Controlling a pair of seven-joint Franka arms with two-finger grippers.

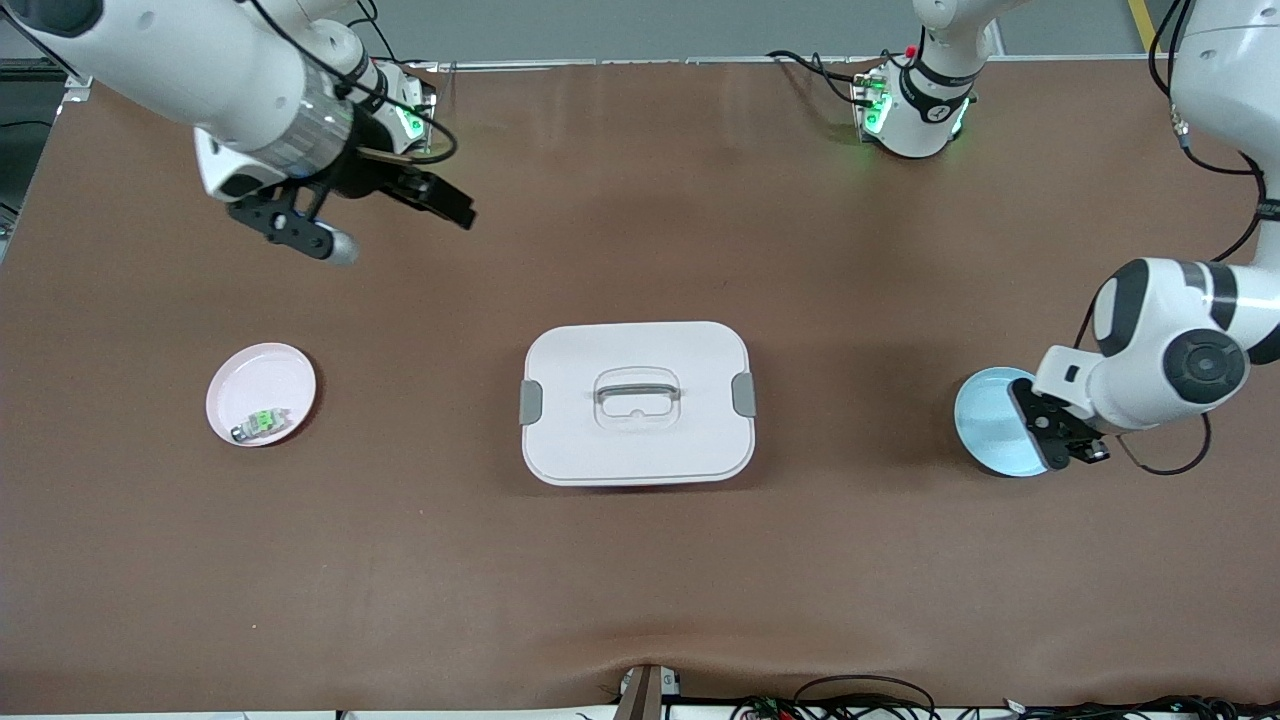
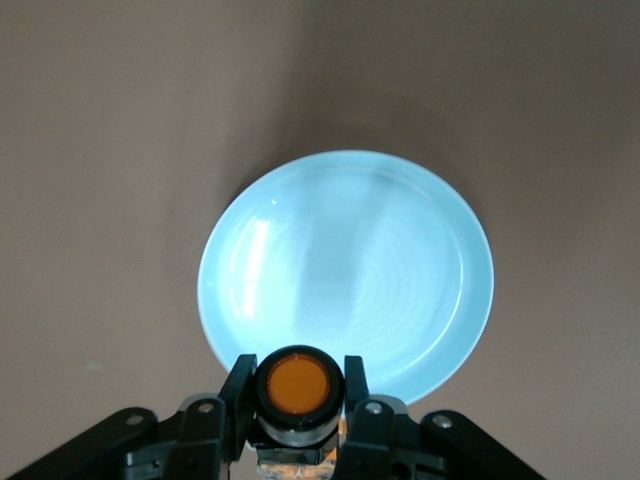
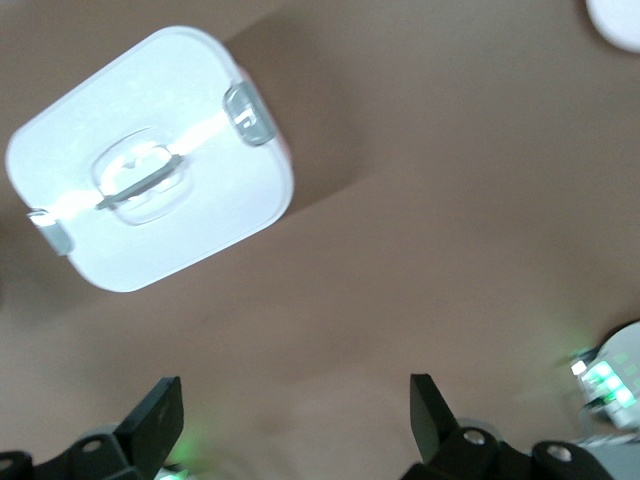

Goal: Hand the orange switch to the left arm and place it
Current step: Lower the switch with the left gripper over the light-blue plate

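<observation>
While my left gripper [image 2: 297,400] hangs over the edge of the light blue plate [image 1: 985,420] at the left arm's end of the table, its two fingers are clamped on the orange switch [image 2: 297,385]. The round orange cap looks straight into my left wrist camera, so I judge that the long axis of the switch runs across the fingers, with the other end pointing away from the camera. The open middle of the plate lies a little ahead of the fingertips, so a short move inward over the dish and then down seems to be what releasing needs.

My right gripper [image 1: 365,215] moves through the air near its own base, fingers spread wide and holding nothing. The white box [image 1: 637,402] stands in the middle of the table, well apart from my left gripper, so it should not disturb this placing. On the pink plate [image 1: 262,392] lies a small green-and-grey switch [image 1: 260,424].
</observation>
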